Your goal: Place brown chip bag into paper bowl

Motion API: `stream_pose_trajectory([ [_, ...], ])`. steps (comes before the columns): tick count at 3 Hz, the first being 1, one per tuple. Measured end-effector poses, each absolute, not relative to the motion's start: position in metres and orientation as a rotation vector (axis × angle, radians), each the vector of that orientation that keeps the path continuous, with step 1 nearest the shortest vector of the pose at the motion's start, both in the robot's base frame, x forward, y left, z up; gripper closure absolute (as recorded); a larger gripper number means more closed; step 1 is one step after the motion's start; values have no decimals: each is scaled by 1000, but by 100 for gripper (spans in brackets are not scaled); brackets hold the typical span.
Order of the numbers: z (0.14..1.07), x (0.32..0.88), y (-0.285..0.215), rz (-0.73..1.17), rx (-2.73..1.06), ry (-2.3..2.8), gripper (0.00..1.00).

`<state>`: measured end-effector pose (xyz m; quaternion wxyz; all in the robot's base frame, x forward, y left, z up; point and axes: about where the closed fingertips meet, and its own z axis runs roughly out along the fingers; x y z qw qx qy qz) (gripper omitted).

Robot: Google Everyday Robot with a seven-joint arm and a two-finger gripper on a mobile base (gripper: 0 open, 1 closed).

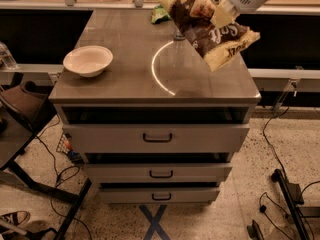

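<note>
The brown chip bag (207, 26) hangs in the air above the right half of the cabinet top, tilted, with pale yellow ends and white script lettering. My gripper (220, 13) is shut on the bag's upper right part and holds it well clear of the surface. The white arm comes in from the top right corner. The paper bowl (88, 60) stands empty on the left side of the top, well to the left of the bag and lower.
A small green snack bag (159, 15) lies at the back of the top, partly behind the held bag. A slim can base (178, 34) shows under the bag. The grey drawer cabinet (155, 136) has three drawers. A chair (20, 104) stands at left; cables lie on the floor.
</note>
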<state>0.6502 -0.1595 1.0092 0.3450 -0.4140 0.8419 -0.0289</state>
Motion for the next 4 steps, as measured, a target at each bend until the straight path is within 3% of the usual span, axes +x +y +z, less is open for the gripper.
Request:
stream_pose_trajectory([
  [2,1045,626,-82,-175,-1255,2144,100],
  [4,1039,647,10,-207,-1484,2124,100],
])
